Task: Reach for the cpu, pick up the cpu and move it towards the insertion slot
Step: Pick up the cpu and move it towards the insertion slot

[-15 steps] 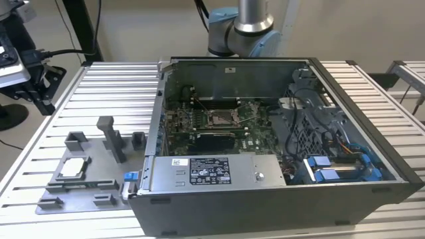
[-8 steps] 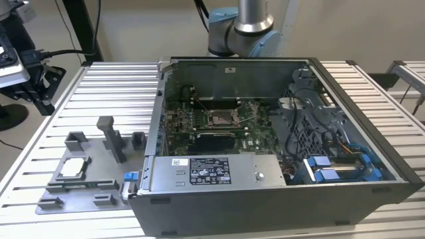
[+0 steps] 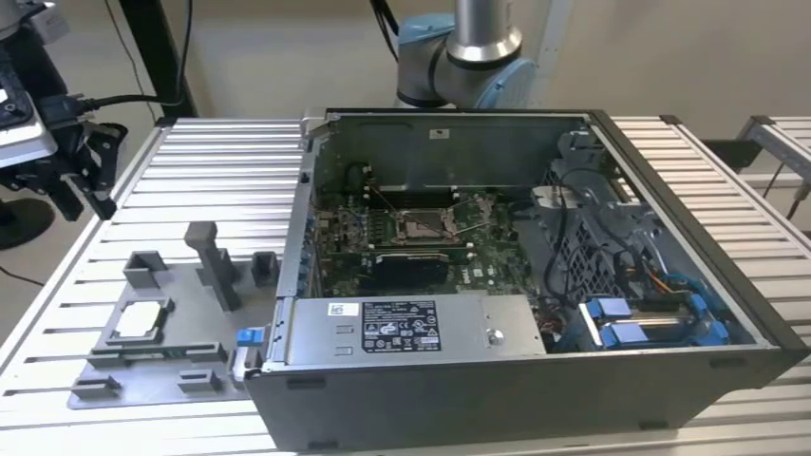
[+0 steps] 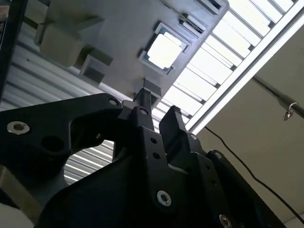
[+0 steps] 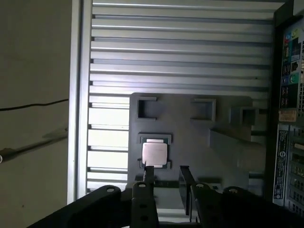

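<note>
Plainly the reach is the step in hand. The open computer case takes up most of the slatted table, and the grey fixture plate lies just beside it on the exterior view's left. The gripper hangs off that same side, apart from the plate and not yet over it. In both wrist views its fingers stand spread with nothing between them – it is open and empty. The insertion slot sits deep in the case on the green board, its centre bare. The cpu rests flat in its nest on the plate, untouched – pale and square ahead of the fingertips in both wrist views. By my judgement, a grasp calls for the fingers squared to the chip's edges, since its raised nest frame leaves little room.
</note>
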Available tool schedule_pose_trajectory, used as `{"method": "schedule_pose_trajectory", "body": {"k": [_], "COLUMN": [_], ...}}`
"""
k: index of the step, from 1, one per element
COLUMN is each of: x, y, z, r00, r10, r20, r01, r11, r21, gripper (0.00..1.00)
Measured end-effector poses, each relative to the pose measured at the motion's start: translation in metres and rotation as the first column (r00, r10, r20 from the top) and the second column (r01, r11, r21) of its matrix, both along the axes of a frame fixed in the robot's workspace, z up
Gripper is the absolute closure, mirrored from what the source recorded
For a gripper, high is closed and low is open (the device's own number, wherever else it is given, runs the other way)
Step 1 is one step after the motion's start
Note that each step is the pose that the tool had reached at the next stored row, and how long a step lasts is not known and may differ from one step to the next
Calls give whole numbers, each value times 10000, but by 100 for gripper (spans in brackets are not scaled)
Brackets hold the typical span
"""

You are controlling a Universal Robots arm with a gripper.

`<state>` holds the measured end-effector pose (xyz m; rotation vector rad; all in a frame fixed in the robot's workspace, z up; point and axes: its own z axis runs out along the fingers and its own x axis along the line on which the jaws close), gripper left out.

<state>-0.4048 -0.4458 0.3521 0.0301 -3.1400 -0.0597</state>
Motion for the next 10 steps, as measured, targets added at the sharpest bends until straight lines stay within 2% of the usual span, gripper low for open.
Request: {"method": "schedule_pose_trajectory", "body": {"k": [10], "x": [0], "y": [0], "z": [-33], "r00": [10000], "r10": [0], "r20": [-1], "r01": [0], "r11": [10000], "r21": [-7], "gripper": [0]}}
